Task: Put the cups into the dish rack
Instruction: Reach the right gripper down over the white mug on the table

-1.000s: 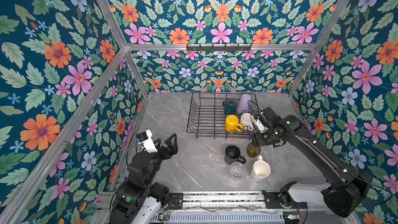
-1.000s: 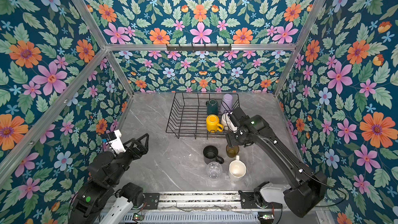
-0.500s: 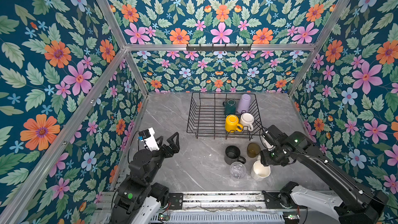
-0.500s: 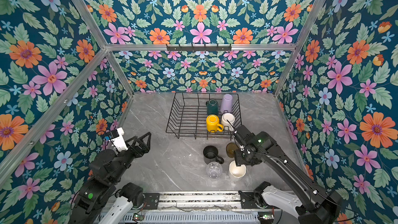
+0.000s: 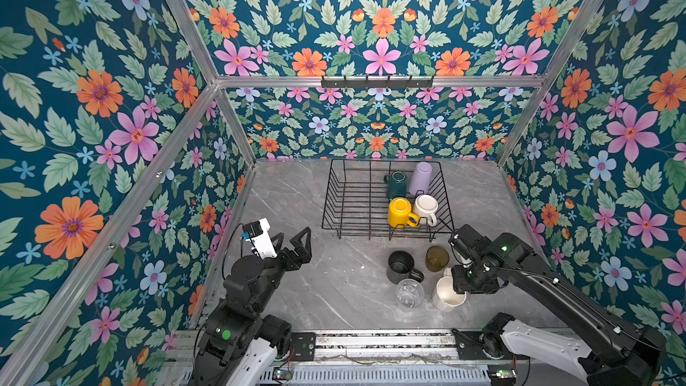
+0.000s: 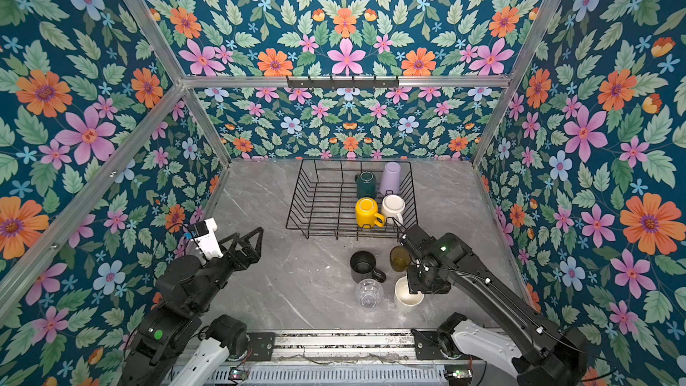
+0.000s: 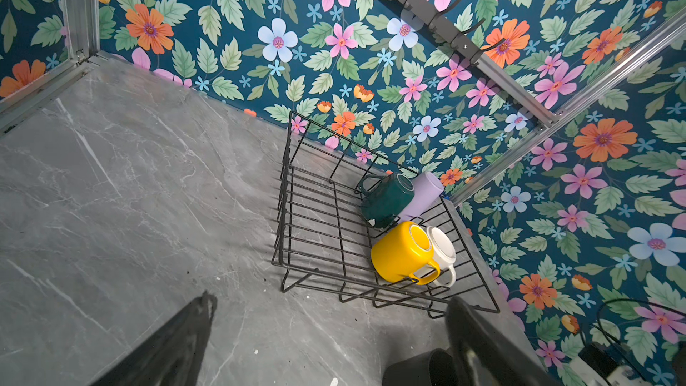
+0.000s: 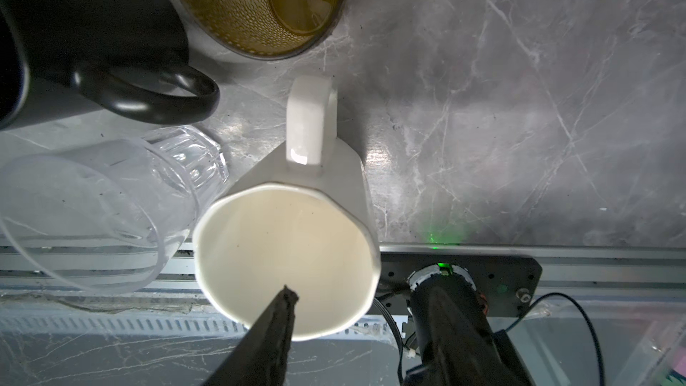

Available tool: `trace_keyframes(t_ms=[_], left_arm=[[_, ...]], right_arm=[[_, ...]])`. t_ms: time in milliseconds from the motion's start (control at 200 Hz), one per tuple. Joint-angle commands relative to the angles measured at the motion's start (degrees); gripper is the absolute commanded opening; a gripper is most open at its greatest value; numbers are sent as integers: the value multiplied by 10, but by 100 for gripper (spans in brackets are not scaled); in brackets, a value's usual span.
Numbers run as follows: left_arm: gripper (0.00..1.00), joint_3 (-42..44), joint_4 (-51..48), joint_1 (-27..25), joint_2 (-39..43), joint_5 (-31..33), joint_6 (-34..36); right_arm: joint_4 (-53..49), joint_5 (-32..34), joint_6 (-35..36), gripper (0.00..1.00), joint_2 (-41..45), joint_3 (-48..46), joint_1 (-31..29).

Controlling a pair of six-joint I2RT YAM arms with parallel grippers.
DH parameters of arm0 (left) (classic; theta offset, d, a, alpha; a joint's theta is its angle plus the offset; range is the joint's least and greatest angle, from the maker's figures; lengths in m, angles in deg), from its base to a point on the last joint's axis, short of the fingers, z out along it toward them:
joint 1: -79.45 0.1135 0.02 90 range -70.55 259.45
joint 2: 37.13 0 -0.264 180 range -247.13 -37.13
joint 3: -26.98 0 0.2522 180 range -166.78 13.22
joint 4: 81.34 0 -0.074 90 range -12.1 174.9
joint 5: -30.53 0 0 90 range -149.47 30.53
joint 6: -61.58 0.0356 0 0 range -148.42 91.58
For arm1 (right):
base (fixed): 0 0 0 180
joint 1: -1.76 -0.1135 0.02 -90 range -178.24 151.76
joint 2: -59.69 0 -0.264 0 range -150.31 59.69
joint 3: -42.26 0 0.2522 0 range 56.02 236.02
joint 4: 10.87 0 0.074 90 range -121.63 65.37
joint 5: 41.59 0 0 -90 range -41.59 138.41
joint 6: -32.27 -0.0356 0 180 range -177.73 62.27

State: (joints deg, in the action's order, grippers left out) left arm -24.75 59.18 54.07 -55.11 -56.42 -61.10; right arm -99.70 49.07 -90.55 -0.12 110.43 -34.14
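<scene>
**Desk:** What is the right gripper [image 8: 360,285] doing?

**Photographer:** It is hanging over the cream mug [image 5: 443,298]. One finger [image 8: 274,328] is hovering over the mug's mouth and the other is hovering out to the side. The jaws are standing partly apart, still above the rim.

**Desk:** Where is that mug sitting?

**Photographer:** It is standing upright on the grey surface [image 5: 297,187], at about 5 o'clock in both top views, with its handle pointing toward 12 o'clock. The olive tumbler [image 5: 437,258] is standing at the mug's 12 o'clock and the black mug [image 5: 400,265] at its 10 o'clock. The clear glass [image 5: 409,293] is sitting just beside it at 9 o'clock.

**Desk:** And the dish rack [image 5: 347,198]?

**Photographer:** It is sitting at 12 o'clock, near the far wall. Four cups are crowding its 3 o'clock half. The dark green mug [image 5: 396,184] and lilac tumbler [image 5: 420,178] are sitting at the far end. The yellow mug [image 5: 401,212] and white mug [image 5: 426,207] are sitting side by side at the near end.

**Desk:** The other arm?

**Photographer:** The left gripper [image 5: 291,237] is hovering at 8 o'clock, well apart from every cup. Its jaws are gaping wide and holding nothing.
</scene>
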Motion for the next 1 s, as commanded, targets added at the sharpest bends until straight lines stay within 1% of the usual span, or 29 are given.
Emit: trace_keyframes(t_ms=[0, 245, 690, 995], left_arm=[[100, -1, 10, 1, 2, 0, 9], [100, 0, 9, 1, 3, -2, 11], [100, 5, 7, 0, 9, -1, 14], [100, 5, 7, 1, 10, -2, 13]], right_arm=[[10, 18, -20, 58, -8, -9, -2], [40, 42, -29, 54, -36, -22, -1], [76, 29, -33, 50, -74, -35, -10], [89, 25, -39, 38, -93, -41, -26]])
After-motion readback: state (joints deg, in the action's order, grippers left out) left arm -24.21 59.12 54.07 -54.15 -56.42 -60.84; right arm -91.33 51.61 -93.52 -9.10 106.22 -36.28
